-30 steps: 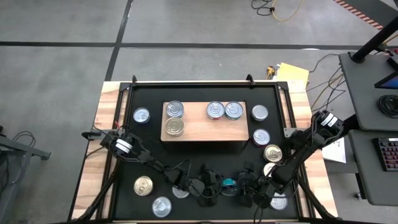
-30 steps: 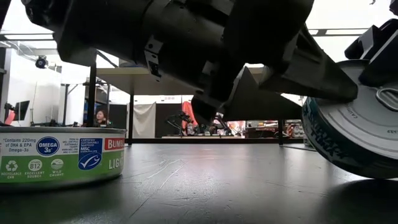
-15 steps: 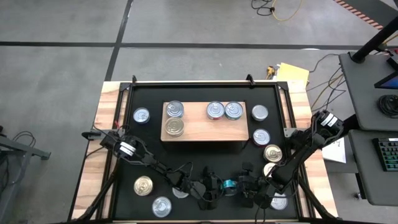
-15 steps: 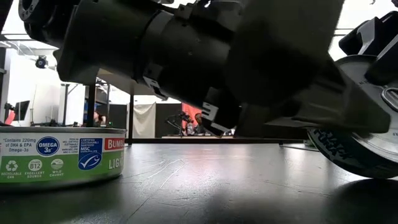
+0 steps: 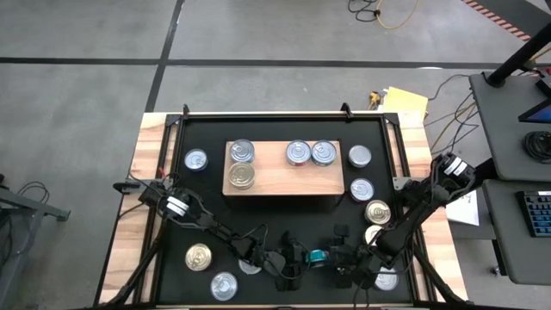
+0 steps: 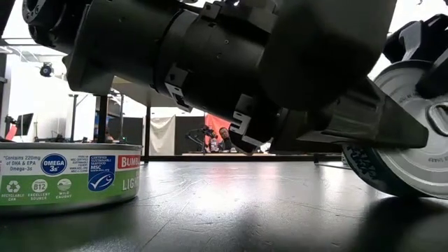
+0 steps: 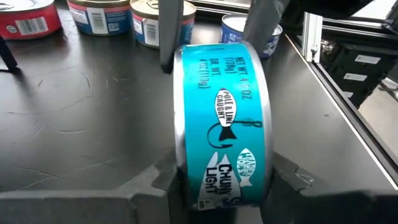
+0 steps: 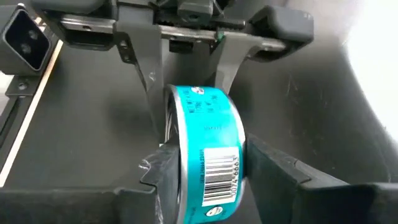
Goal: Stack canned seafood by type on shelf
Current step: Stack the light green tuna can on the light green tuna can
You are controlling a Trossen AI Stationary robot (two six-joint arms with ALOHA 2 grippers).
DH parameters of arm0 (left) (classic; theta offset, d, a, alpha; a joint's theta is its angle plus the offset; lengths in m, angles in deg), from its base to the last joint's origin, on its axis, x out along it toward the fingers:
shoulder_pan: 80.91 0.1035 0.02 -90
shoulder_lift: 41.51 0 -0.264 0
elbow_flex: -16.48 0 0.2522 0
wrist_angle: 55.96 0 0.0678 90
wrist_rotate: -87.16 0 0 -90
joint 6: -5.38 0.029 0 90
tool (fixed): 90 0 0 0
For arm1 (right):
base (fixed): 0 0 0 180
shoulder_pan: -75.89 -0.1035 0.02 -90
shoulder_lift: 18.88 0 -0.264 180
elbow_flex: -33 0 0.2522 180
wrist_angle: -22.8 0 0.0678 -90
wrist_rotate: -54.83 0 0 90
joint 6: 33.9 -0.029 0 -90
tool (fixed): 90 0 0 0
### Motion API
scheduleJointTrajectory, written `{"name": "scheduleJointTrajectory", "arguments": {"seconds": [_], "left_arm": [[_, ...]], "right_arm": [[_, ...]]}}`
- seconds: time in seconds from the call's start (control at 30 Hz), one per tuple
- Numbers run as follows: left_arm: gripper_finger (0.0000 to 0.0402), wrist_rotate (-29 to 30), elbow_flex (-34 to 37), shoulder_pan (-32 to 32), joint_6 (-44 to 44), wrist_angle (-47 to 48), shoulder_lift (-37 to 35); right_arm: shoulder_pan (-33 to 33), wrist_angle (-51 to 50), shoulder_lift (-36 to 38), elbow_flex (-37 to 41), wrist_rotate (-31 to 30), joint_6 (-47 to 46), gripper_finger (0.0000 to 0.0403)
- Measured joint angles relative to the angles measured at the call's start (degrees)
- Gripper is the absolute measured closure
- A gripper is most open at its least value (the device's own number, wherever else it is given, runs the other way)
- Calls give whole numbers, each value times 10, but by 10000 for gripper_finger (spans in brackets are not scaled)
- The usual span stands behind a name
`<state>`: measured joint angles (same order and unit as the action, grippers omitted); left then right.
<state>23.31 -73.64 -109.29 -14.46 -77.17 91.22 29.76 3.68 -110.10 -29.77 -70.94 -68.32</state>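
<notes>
A teal-labelled can [image 5: 318, 256] stands on its edge near the table's near edge, between both grippers. My left gripper [image 5: 297, 257] comes from the table's left and my right gripper [image 5: 338, 256] from the right; both are shut on this can. The left wrist view shows the can [image 7: 224, 124] filling the space between the fingers, and the right wrist view shows the can [image 8: 208, 149] the same way. The light-wood shelf [image 5: 282, 178] sits farther back with several cans standing on it, two [image 5: 242, 151] on its left and two [image 5: 311, 152] on its right. My left gripper pinches the teal can across its two flat faces, one finger [image 7: 155, 186] on each, coming level from the table's left. The can's side label [image 7: 227, 143] faces the wrist camera and the can is on edge. My right gripper pinches the same can across its flat faces from the table's right, fingers [image 8: 264, 165] level. The barcode side [image 8: 217, 174] faces its camera. In the low view the can [image 6: 409, 140] is on edge; whether its rim touches the mat cannot be told.
Loose cans lie on the black mat: one [image 5: 195, 159] left of the shelf, three [image 5: 362, 189] to its right, three [image 5: 198, 257] at the near left and two [image 5: 386, 277] at the near right. A green-labelled can [image 6: 70, 182] stands close in the low view.
My left gripper has moved toward the table's right, up to the teal can that my right gripper holds, and its fingers now sit on the can. The can has turned from leaning to nearly upright on its edge.
</notes>
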Motion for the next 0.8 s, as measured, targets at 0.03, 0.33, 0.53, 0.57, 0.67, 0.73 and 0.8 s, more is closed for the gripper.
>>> {"name": "scheduleJointTrajectory", "arguments": {"seconds": [0.03, 0.33, 0.53, 0.57, 0.67, 0.73, 0.8], "left_arm": [[278, 3, 0, 0, -6, 0, 0], [278, 3, 0, 0, -26, -25, 0], [278, -17, 1, -1, -32, -67, -6], [278, -27, 2, -1, -28, -79, -12], [278, -32, 18, -3, -13, -95, -39], [278, -32, 36, -5, -1, -99, -58], [278, -31, 60, -6, 5, -118, -77]], "right_arm": [[0, -1, 0, 0, 2, -8, 237], [0, -6, 42, 1, 2, -25, 194], [-6, -3, 116, 1, 2, -5, 178], [-11, -3, 128, 1, 1, 4, 177], [-30, -1, 161, 1, -20, 28, 175], [-50, 2, 178, 0, -51, 42, 175], [-70, 3, 187, 0, -88, 55, 175]]}}
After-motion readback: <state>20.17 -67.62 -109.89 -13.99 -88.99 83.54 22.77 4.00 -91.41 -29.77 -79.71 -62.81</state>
